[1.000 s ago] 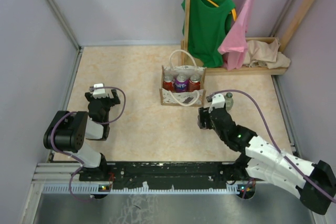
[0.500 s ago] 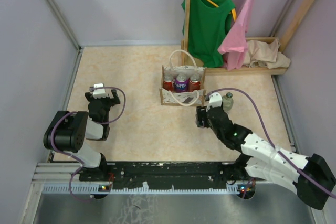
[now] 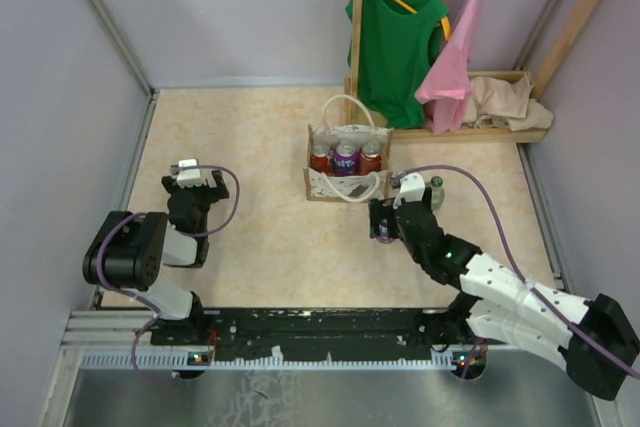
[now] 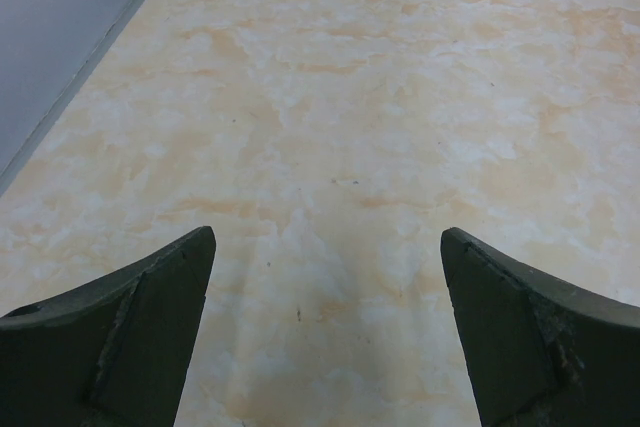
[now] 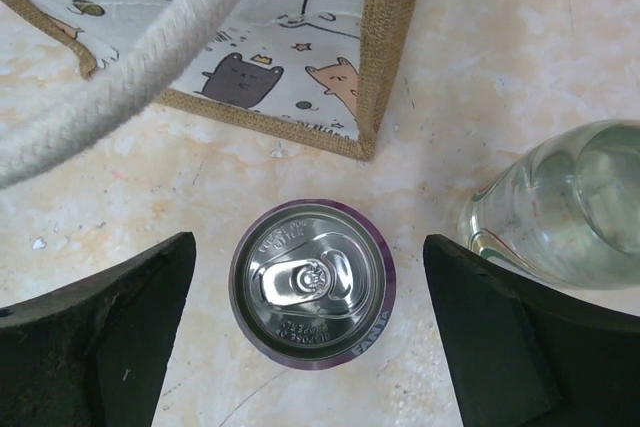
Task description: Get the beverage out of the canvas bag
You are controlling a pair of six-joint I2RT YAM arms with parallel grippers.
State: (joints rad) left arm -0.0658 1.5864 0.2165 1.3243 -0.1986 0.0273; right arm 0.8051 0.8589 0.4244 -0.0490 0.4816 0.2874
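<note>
The canvas bag (image 3: pixel 346 183) stands mid-table with its white loop handles up, and three cans (image 3: pixel 346 156) are inside it. In the right wrist view its near corner (image 5: pixel 300 67) and a rope handle (image 5: pixel 150 57) fill the top. A purple beverage can (image 5: pixel 312 285) stands upright on the table just in front of the bag. My right gripper (image 5: pixel 307 242) hangs over it, open, with a gap between each finger and the can. From above, the right gripper (image 3: pixel 383 222) covers most of that can (image 3: pixel 381 235). My left gripper (image 4: pixel 327 237) is open over bare table, far left (image 3: pixel 188 182).
A clear glass bottle (image 5: pixel 570 202) stands close to the right of the purple can (image 3: pixel 436 187). At the back right is a wooden rack (image 3: pixel 480 132) with a green shirt (image 3: pixel 395 37), a pink garment (image 3: pixel 455 57) and a tan cloth (image 3: pixel 510 102). Walls close in both sides.
My right gripper has opened and let go of the purple can, which now stands on the table. The right arm drifted slightly left. The left arm has not moved.
</note>
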